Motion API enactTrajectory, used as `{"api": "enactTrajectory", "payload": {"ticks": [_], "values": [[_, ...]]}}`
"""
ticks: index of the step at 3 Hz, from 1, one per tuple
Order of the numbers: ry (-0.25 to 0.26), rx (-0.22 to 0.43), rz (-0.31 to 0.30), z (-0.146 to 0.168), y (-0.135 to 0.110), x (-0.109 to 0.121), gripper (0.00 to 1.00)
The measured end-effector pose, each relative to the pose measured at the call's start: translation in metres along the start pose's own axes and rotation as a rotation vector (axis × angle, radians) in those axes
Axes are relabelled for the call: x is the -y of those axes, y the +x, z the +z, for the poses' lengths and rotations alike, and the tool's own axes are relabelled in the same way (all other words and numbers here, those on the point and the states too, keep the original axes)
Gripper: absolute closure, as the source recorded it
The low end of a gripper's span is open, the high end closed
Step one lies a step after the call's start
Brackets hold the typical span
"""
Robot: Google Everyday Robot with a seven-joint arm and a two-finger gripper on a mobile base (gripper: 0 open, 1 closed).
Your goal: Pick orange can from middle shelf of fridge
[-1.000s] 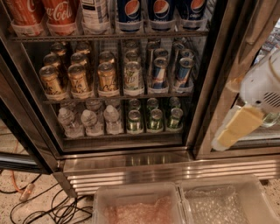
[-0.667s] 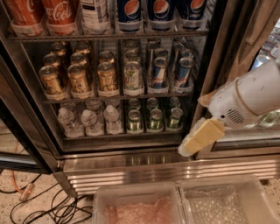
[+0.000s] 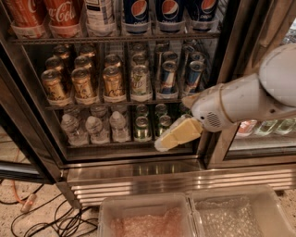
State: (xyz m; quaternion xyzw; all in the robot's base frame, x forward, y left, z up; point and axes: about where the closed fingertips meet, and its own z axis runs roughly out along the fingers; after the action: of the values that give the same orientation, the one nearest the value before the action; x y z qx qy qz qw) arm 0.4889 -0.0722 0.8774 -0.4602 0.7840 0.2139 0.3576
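The fridge (image 3: 38, 139) stands open in front of me, with a ribbed steel base (image 3: 162, 178). Its middle shelf (image 3: 92, 104) carries rows of small cans. The orange cans (image 3: 83, 84) fill the left three rows, gold with silver rims. To their right are a green-white can (image 3: 140, 81) and slim blue-silver cans (image 3: 168, 76). My gripper (image 3: 172, 135), cream-coloured on a white arm (image 3: 240, 102), points down-left in front of the lower shelf. It is below and to the right of the orange cans and holds nothing that I can see.
Cola cans (image 3: 60, 14) and Pepsi cans (image 3: 138, 11) stand on the top rack. Water bottles (image 3: 92, 127) and green cans (image 3: 141, 128) are on the lower rack. Two clear bins (image 3: 148, 217) sit below. Cables (image 3: 51, 217) lie on the floor at left.
My arm has swung in from the right edge toward the left. The gripper now hangs in front of the fridge's lower shelf. The cans have not moved.
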Motion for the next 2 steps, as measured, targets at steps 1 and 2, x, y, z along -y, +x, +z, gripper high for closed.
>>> {"api": "enactTrajectory", "payload": {"ticks": [1,2], "values": [[0.000,0.000,0.000,0.000,0.000,0.000,0.00],[-0.014,0.037,0.039,0.020,0.007,-0.008,0.00]]}}
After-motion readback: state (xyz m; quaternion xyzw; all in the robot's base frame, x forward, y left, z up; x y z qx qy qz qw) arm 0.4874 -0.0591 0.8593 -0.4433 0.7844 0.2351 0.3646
